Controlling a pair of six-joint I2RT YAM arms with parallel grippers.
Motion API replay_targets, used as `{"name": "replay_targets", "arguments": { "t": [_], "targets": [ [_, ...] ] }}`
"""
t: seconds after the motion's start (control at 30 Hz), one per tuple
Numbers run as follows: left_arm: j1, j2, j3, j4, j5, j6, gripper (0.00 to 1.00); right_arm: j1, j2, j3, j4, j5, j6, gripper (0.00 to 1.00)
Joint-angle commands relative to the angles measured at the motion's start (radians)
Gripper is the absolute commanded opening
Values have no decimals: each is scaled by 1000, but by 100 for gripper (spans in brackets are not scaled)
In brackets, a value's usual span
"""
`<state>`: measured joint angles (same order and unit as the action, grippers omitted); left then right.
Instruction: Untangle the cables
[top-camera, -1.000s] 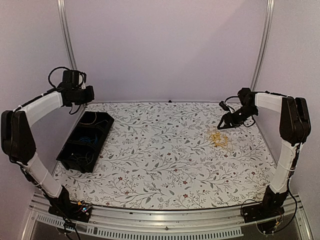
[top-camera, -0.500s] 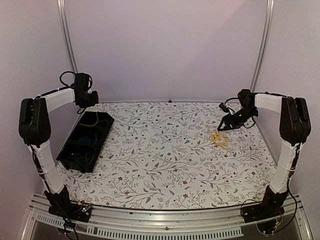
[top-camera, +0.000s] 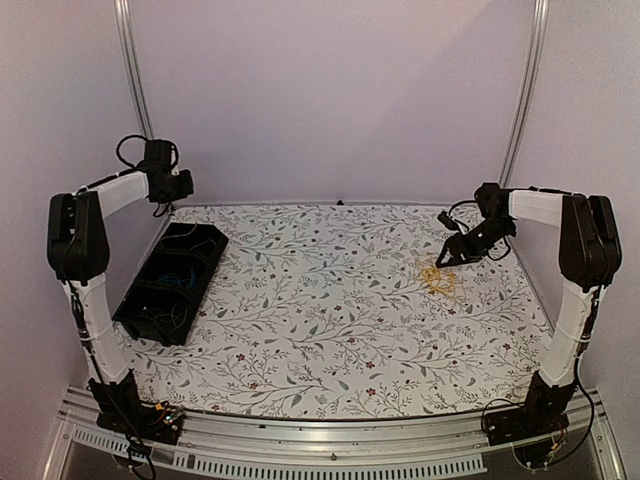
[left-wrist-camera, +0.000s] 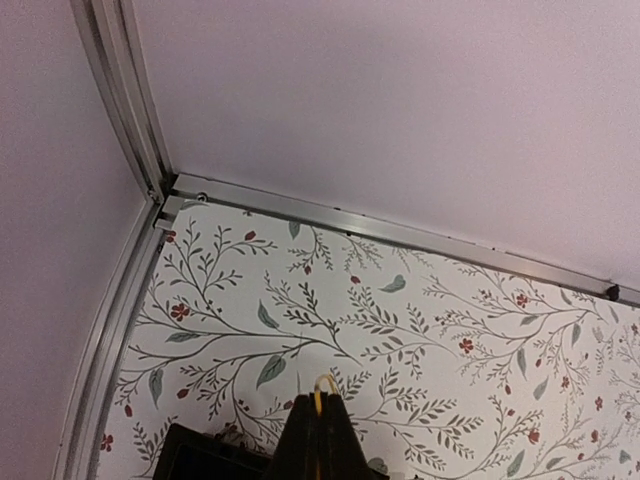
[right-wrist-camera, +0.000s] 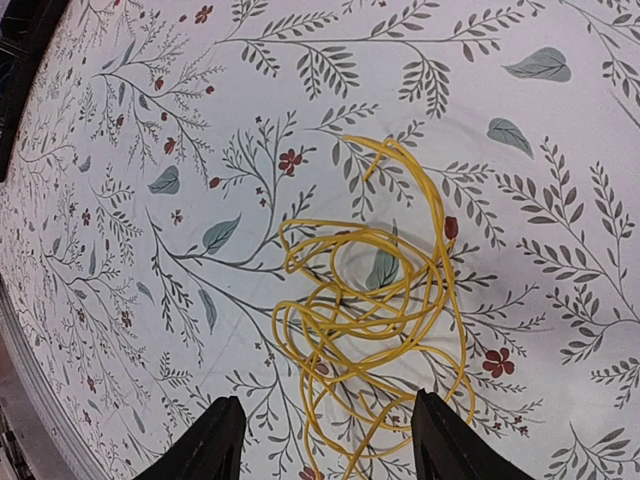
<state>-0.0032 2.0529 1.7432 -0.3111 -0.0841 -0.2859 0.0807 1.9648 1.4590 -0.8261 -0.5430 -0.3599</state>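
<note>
A tangle of yellow cables (top-camera: 438, 277) lies on the flowered table at the right, filling the right wrist view (right-wrist-camera: 370, 300). My right gripper (top-camera: 450, 256) hovers just above its far side, open, and the black fingertips (right-wrist-camera: 218, 440) straddle the tangle's near loops without touching them. My left gripper (top-camera: 186, 185) is raised near the far left corner. In the left wrist view it (left-wrist-camera: 325, 398) is shut on a thin yellow cable (left-wrist-camera: 327, 381), whose small loop sticks out past the fingertips.
A black bin (top-camera: 170, 283) stands along the left side of the table, holding blue and yellow wires; its corner (left-wrist-camera: 200, 455) shows below my left gripper. Aluminium rails (left-wrist-camera: 380, 228) edge the table at the back wall and corners.
The left arm has folded upright and its gripper has shifted a little right, near the far left corner. The right gripper has dipped slightly toward the yellow tangle.
</note>
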Motion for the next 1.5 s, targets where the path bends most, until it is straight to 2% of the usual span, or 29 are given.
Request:
{"name": "replay_targets", "arguments": {
  "t": [0.0,0.07,0.23,0.47,0.63,1.0,1.1,1.3,1.47],
  "targets": [
    [-24,-102,-218,107,67,42,0,8,-39,-24,6,7,-1,61],
    [-27,-170,-320,159,62,48,0,7,-41,-31,7,6,1,61],
    [-30,-288,-444,138,74,38,0,7,-29,-17,6,6,-4,61],
    [-32,-283,-457,-41,-5,42,0,7,-8,-1,3,-5,1,61],
    [-35,-163,-340,-141,-22,50,0,8,5,5,-1,-10,-1,61],
    [-40,170,95,-395,-30,78,0,8,-9,-12,1,-2,-1,61],
    [-46,183,96,-427,-27,74,0,8,-13,-12,5,-2,-1,61],
    [-57,114,-48,-396,-38,61,0,8,-20,-11,14,-4,8,61],
    [-58,74,-16,-443,-55,36,18,7,-17,-3,13,-5,6,61]
  ]
}}
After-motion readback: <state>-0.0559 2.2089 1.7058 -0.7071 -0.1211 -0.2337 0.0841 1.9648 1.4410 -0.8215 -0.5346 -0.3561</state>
